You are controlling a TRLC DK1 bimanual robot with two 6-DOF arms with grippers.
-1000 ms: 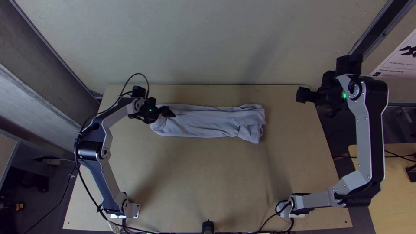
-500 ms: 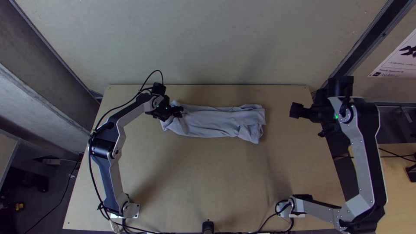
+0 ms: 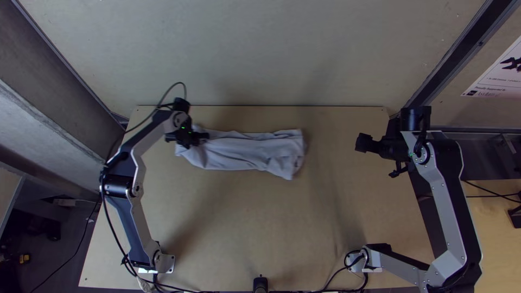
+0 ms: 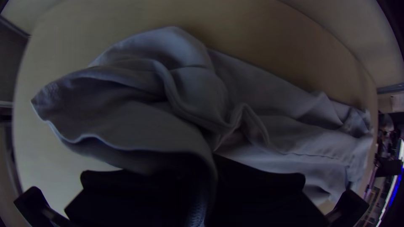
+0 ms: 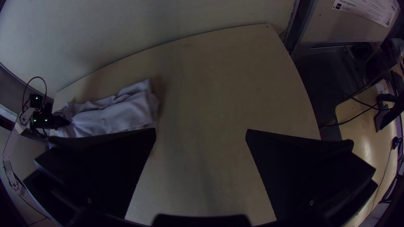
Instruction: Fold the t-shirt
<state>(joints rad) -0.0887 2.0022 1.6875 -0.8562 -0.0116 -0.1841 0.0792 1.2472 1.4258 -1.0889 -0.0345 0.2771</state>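
The light grey t-shirt (image 3: 247, 151) lies as a long, narrow folded strip across the upper left of the table. My left gripper (image 3: 202, 138) is at the strip's left end. In the left wrist view the cloth (image 4: 139, 113) rises in loose folds into my left gripper (image 4: 210, 176), which is shut on it. My right gripper (image 3: 399, 171) hangs at the table's right edge, well away from the shirt. In the right wrist view my right gripper (image 5: 201, 136) stands open with its fingers wide apart, and the shirt (image 5: 113, 111) lies beyond them.
Bare wood of the table (image 3: 260, 222) stretches between the shirt and the near edge. A black post (image 3: 260, 283) stands at the middle of that edge. Cables (image 3: 336, 276) run along it. A second wooden surface (image 3: 496, 239) lies to the right.
My left gripper went slightly right, then back left, and the shirt has slid left with it. My right gripper has shifted left and nearer the table's near side.
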